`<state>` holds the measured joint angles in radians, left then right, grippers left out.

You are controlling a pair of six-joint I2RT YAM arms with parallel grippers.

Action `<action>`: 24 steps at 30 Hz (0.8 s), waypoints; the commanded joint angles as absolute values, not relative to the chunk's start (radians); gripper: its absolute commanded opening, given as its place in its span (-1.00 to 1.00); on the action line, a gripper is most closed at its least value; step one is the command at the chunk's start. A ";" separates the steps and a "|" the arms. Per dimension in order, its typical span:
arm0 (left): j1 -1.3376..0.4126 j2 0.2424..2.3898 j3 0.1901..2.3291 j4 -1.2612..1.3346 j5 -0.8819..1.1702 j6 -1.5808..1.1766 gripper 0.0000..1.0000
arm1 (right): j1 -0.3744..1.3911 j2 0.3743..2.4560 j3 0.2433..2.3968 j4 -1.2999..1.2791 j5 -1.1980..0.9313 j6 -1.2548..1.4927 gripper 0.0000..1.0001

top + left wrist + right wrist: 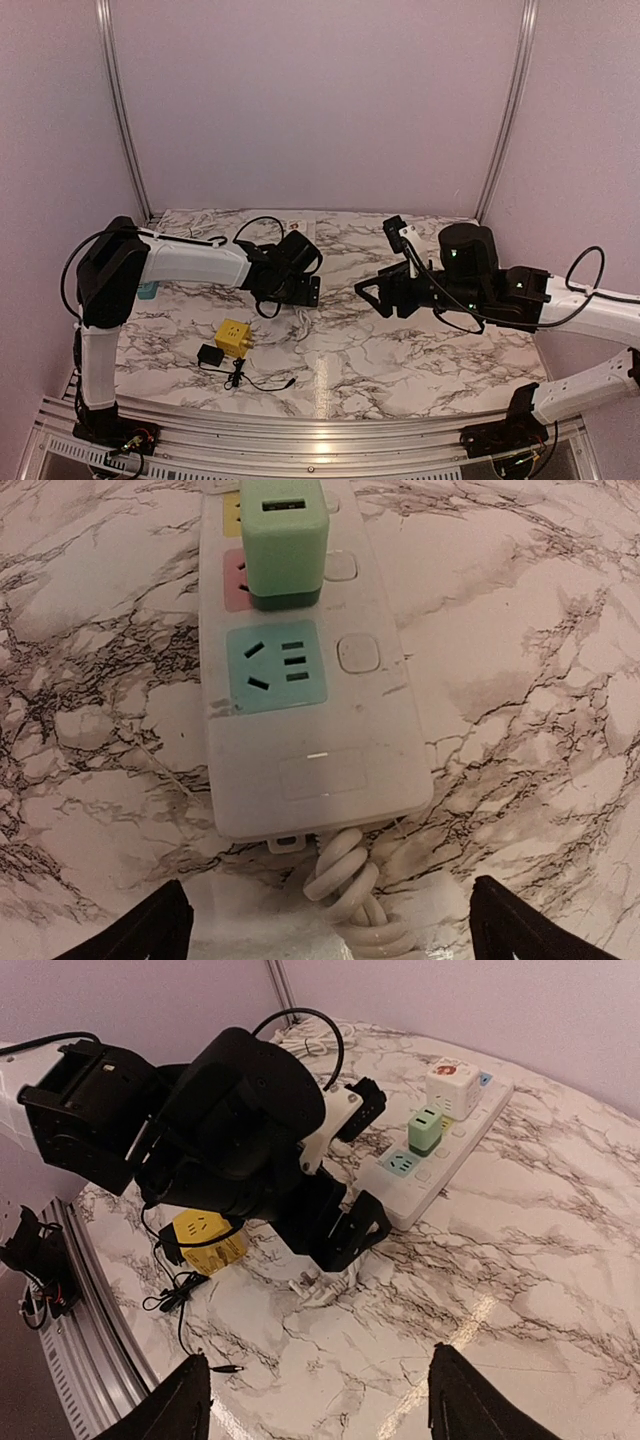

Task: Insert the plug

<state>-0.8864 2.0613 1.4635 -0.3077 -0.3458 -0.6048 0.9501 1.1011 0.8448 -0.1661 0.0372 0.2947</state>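
Green plastic plug point(283, 540), seated upright in the white power strip point(300, 770): likely light, rigid, smooth. Take hold across its flat sides. State: left claw point(327, 900) wide, empty; right claw point(320, 1360) parted, empty.

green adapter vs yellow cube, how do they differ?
Colour: the green adapter is mint, the yellow cube bright yellow. State: the green adapter sits plugged into the power strip; the yellow cube lies loose on the table, off it. Both are blocky plug units.

Left arm point(190, 262) and right arm point(600, 318) show white links, black joints, black cables.
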 commanded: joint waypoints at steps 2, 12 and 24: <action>-0.882 2.118 1.557 -0.366 -0.414 -0.534 0.98 | 0.959 1.072 0.829 -0.206 0.057 0.303 0.41; -0.839 2.258 1.724 -0.425 -0.409 -0.470 0.98 | 0.959 1.055 0.837 -0.225 0.063 0.310 0.41; -0.812 2.295 1.744 -0.423 -0.398 -0.461 0.98 | 0.959 1.083 0.851 -0.214 0.051 0.307 0.41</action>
<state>-0.8162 2.2623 1.7195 -0.3870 -0.3954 -0.4778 0.9501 1.0698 0.8310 -0.2001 0.0513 0.3023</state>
